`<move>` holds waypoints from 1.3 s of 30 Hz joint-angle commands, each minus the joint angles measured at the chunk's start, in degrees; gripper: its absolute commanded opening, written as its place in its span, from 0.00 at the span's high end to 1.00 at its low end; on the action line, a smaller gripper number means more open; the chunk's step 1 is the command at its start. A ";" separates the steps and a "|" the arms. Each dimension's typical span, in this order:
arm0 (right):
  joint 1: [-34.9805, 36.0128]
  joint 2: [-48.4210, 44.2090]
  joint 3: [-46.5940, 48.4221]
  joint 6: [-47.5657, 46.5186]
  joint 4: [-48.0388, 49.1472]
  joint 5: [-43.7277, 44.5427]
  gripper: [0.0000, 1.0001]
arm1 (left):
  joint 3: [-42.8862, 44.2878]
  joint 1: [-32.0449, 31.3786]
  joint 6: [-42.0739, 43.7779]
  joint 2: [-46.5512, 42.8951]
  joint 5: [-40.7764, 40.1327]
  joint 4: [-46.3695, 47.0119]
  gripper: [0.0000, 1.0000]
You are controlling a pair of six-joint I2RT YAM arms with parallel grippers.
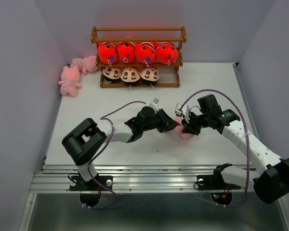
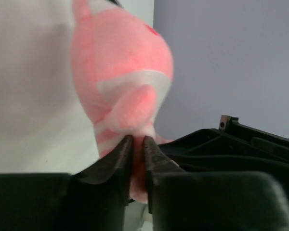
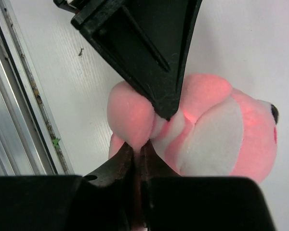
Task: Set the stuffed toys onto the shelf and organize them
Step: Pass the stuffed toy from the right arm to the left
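Left fingers point(image 2: 137, 144): nearly closed, nipping a small nub of the pink toy point(image 2: 125, 67), a limb by the look of it. Right fingers point(image 3: 137, 151): closed to a slit on another rounded nub of the same toy, just beside the left pair's tip. Both pairs hold it at once, mid-surface, well in front of the shelf point(image 1: 138, 36). It is held up clear of the surface point(image 1: 111, 96).

Handling (judgement): plush, light and soft. The pinched parts squash flat, and the body will likely sag and swing from a limb grip. No breakage risk. Fabric grips well, but a thin fold could pull out. A hold across the body would carry it steadier.

Orientation: in the right wrist view the head, black eye at its far end, points away from the right fingers. The long axis runs from the pinched limbs out to the head. The top view shows too little to give its heading relative to the shelf.

Shelf: red fish point(image 1: 137, 53) fill the upper tier and dolls point(image 1: 130, 74) sit on the bottom tier. Two more pink toys point(image 1: 70, 79) lie on the surface by its left end.
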 commanded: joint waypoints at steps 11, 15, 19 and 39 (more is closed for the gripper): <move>0.62 -5.71 -3.11 -0.31 1.93 -2.62 0.62 | -0.79 0.42 4.96 -1.10 4.52 11.95 1.00; 0.62 -5.71 -3.64 0.13 2.46 -3.06 0.62 | -3.61 0.77 8.48 -3.65 4.70 16.43 1.00; 0.62 -5.10 -3.03 0.39 2.55 -3.50 0.60 | -5.36 1.21 9.63 -5.32 5.66 19.51 1.00; -1.39 -6.85 2.85 0.13 -4.82 -7.36 0.00 | -10.29 4.20 21.21 -9.62 9.79 16.80 1.00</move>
